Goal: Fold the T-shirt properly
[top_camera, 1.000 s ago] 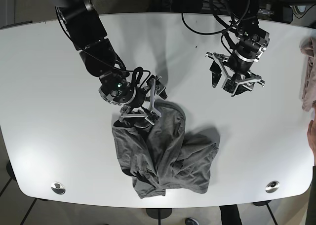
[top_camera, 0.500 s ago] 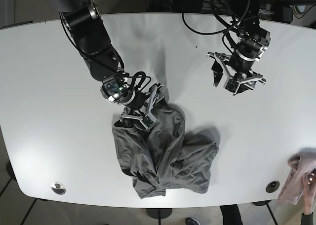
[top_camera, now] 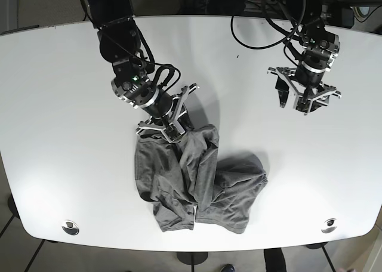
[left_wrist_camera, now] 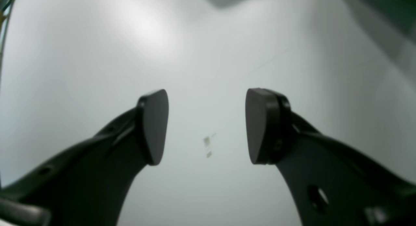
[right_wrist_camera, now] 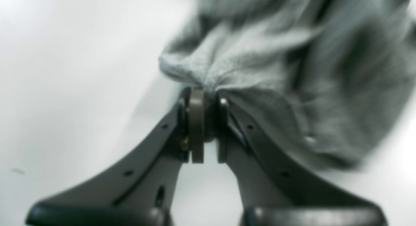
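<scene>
The grey T-shirt (top_camera: pixel 197 179) lies crumpled on the white table (top_camera: pixel 59 105), at the front middle. My right gripper (top_camera: pixel 160 130) is shut on a bunched fold of the shirt's upper left edge; the right wrist view shows the fabric (right_wrist_camera: pixel 260 57) pinched between its closed fingertips (right_wrist_camera: pixel 196 122). My left gripper (top_camera: pixel 307 102) is open and empty, hovering over bare table at the right, well away from the shirt. In the left wrist view its two pads (left_wrist_camera: pixel 156 125) stand wide apart over the white surface.
Two round metal fittings sit near the table's front edge, one at the left (top_camera: pixel 70 227) and one at the right (top_camera: pixel 329 225). Cables and equipment lie beyond the far edge (top_camera: pixel 250 0).
My right gripper has closed on the shirt's edge. My left gripper has moved right. The pink cloth and hand at the right edge are gone.
</scene>
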